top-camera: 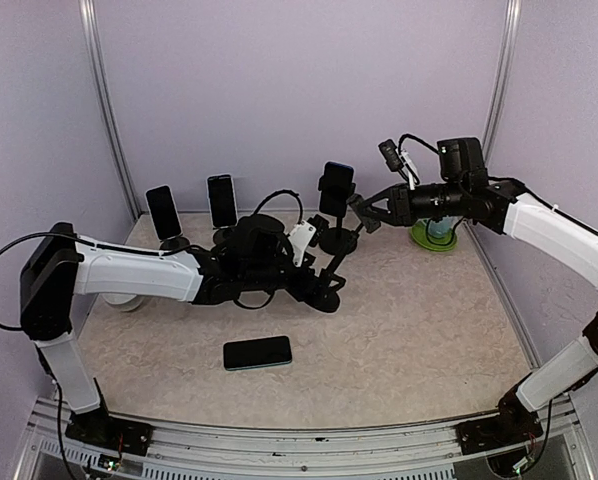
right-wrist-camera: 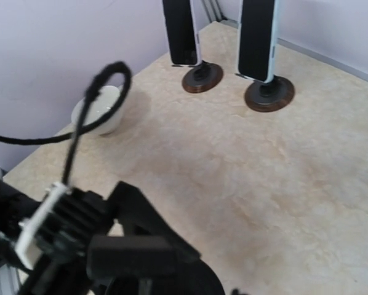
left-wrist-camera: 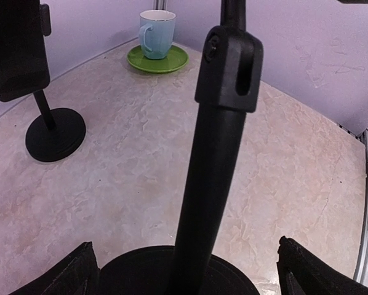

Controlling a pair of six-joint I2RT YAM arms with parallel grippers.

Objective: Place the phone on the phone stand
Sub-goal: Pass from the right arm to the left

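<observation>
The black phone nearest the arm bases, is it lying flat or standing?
Lying flat: the black phone rests broad side down on the beige tabletop.

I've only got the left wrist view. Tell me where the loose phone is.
Observer: The phone lies flat on the table, on the near side of the left tool; nothing touches it.
Operator: Report the right arm.
Observer: The right tool hangs by the upper end of the stand that your tool straddles. Whether it grips is unclear.
Operator: List other phones.
Observer: Back left, a far-left phone and a second phone stand upright, already mounted.
</observation>
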